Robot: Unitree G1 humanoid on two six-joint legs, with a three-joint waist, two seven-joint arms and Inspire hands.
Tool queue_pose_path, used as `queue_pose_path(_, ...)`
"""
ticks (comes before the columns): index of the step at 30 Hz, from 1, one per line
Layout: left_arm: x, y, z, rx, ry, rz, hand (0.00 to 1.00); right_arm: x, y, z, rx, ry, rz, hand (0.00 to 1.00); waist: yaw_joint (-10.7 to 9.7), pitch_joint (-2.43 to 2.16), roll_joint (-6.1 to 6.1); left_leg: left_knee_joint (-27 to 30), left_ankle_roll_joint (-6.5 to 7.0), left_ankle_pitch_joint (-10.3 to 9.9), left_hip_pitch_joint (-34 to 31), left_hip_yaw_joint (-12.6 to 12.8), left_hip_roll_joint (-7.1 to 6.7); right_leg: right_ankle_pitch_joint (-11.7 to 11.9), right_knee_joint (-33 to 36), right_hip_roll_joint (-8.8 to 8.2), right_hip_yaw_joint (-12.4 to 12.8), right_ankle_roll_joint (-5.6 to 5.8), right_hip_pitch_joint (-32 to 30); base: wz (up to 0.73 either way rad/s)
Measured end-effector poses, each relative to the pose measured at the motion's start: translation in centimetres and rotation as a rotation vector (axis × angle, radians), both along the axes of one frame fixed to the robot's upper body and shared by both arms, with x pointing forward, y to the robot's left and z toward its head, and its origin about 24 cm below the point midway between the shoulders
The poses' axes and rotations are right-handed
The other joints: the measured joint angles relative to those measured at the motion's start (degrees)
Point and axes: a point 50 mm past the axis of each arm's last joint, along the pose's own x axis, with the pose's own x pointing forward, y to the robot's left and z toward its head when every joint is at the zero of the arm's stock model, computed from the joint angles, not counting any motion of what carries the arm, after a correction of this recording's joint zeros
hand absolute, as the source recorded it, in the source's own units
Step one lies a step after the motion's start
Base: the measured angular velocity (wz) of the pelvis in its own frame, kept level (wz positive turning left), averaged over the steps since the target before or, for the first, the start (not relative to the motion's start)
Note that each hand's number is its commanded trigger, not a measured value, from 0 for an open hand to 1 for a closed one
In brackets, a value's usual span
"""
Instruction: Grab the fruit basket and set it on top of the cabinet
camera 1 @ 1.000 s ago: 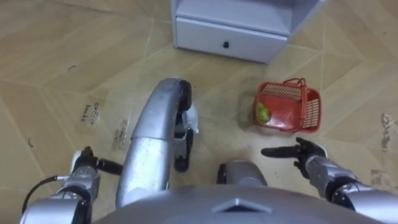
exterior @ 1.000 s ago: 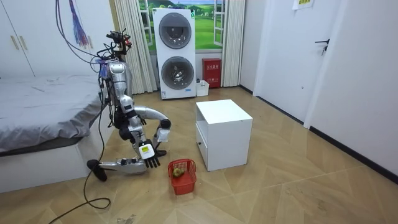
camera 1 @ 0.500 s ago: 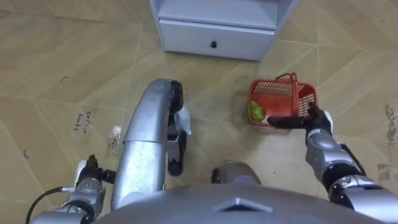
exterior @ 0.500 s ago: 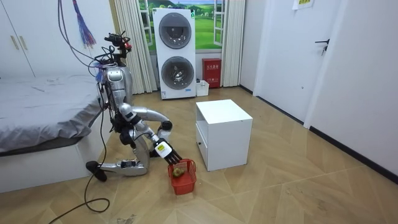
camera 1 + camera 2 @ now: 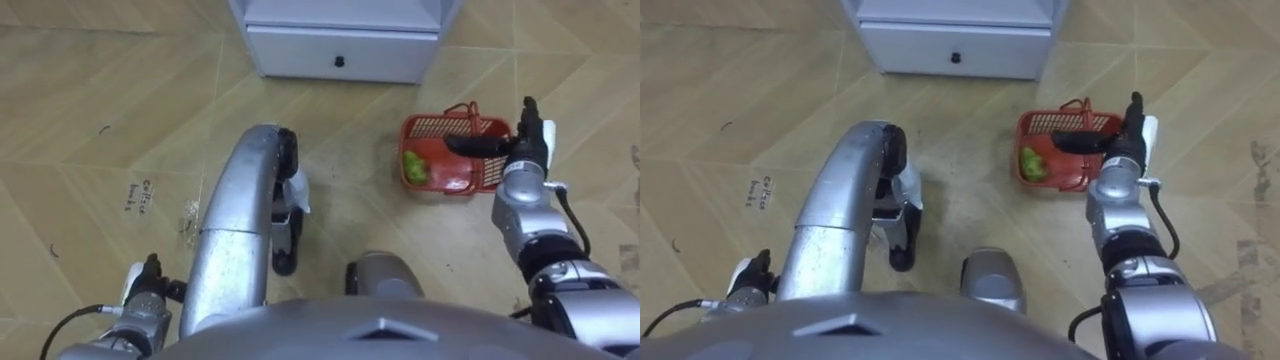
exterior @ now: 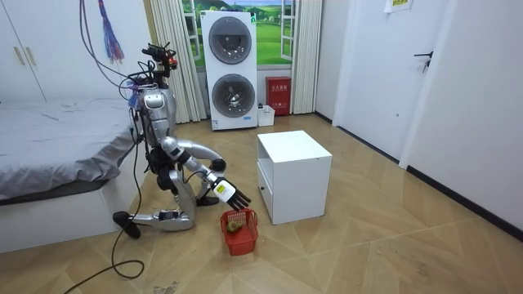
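The red fruit basket (image 5: 437, 128) sits on the wood floor (image 5: 100, 100), right of centre in the eye views, just below the white cabinet (image 5: 300, 45), which is cut off by the top edge of the frame. A green fruit (image 5: 414, 168) lies in the basket's left end; its kind is hard to make out. The robot's right hand (image 5: 518, 152) reaches in from the lower right with its fingers (image 5: 472, 146) straight and released, stretched leftward across the basket and covering part of its right side. In the room view the hand hangs above the basket, holding nothing, with clear space between them. The cabinet's single drawer shows a small dark knob (image 5: 338, 62). The left hand (image 5: 148, 290) sits at the lower left edge of the frame, partly cut off, and it is released. The room view shows the robot kneeling between the bed (image 6: 57, 147) and the cabinet.
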Motion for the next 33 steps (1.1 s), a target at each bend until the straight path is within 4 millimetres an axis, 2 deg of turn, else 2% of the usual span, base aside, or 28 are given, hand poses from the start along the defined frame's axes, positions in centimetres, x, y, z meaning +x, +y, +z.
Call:
queue_pose_path(3, -0.1, -0.1, 0.0, -0.002, 0.007, -0.009, 0.0, 1.0, 0.0, 0.7, -0.011, -0.029, -0.003, 0.0, 0.45, 0.17, 0.6, -0.44, 0.01, 0.0, -0.27, 0.68, -0.05, -0.02, 0.02, -0.76, 0.47, 0.04, -0.68, 0.0)
queue_pose_path(5, 0.0, -0.2, 0.0, -0.009, -0.003, 0.002, 0.0, 1.1, -0.3, 0.9, -0.02, -0.039, -0.009, 0.0, 1.05, 0.08, 0.98, -0.46, 0.01, 0.01, -0.92, 0.79, -0.04, -0.05, 0.09, -0.8, 0.6, 0.1, -1.36, 0.0)
queue_pose_path(7, -0.1, -0.2, -0.1, -0.015, -0.005, 0.001, 0.0, 1.4, -0.5, 1.2, -0.023, -0.049, -0.013, 0.0, 1.43, 0.19, 1.3, -0.48, 0.0, 0.01, -1.67, 0.85, 0.08, -0.12, 0.23, -0.79, 0.76, 0.26, -2.25, 0.0)
queue_pose_path(12, -0.7, 0.1, -0.1, -0.032, 0.001, 0.044, 0.0, 1.8, -2.3, 1.8, -0.061, -0.039, -0.041, 0.0, 1.56, 0.36, 1.54, -0.85, 0.31, 0.24, -3.29, 1.59, 0.04, -0.15, 0.28, -1.61, 0.7, 0.32, -4.0, 0.05)
queue_pose_path(14, -0.7, 0.2, 0.0, -0.037, 0.0, 0.055, 0.0, 1.6, -3.2, 1.9, -0.055, -0.033, -0.071, 0.0, 1.88, 0.54, 1.84, -0.85, 0.4, 0.29, -3.6, 1.68, 0.03, -0.16, 0.35, -1.68, 0.66, 0.33, -4.33, 0.02)
queue_pose_path(20, -0.7, 0.6, 0.0, -0.039, 0.021, 0.003, 0.0, 0.3, -6.0, 1.7, -0.065, 0.028, -0.129, 0.0, 4.34, 0.68, 2.59, -0.85, 0.7, 0.68, -4.99, 1.87, 0.25, -0.28, 0.9, -1.69, 0.76, 0.56, -5.97, 0.01)
queue_pose_path(21, -0.8, 0.4, 0.0, -0.048, 0.028, -0.006, 0.0, 0.3, -6.5, 1.9, -0.062, 0.03, -0.143, 0.0, 4.49, 0.98, 3.0, -0.85, 0.85, 0.85, -5.22, 1.91, 0.26, -0.31, 1.0, -1.69, 0.68, 0.63, -6.06, 0.05)
queue_pose_path(26, -1.3, 0.4, -0.1, -0.061, 0.06, -0.017, 0.0, 0.6, -7.2, 2.2, -0.022, 0.023, -0.178, 0.0, 5.18, 1.14, 3.65, -0.85, 1.27, 1.17, -6.59, 2.49, 1.0, -0.44, 1.63, -1.78, 0.85, 0.83, -7.96, 0.0)
queue_pose_path(33, -1.4, 0.4, -0.1, -0.089, 0.061, 0.013, 0.0, -1.1, -8.2, 1.2, 0.015, 0.099, -0.207, 0.0, 6.4, 1.12, 3.85, -1.12, 1.67, 1.37, -6.76, 3.3, 0.97, -0.47, 1.67, -2.68, 0.81, 0.86, -8.62, 0.0)
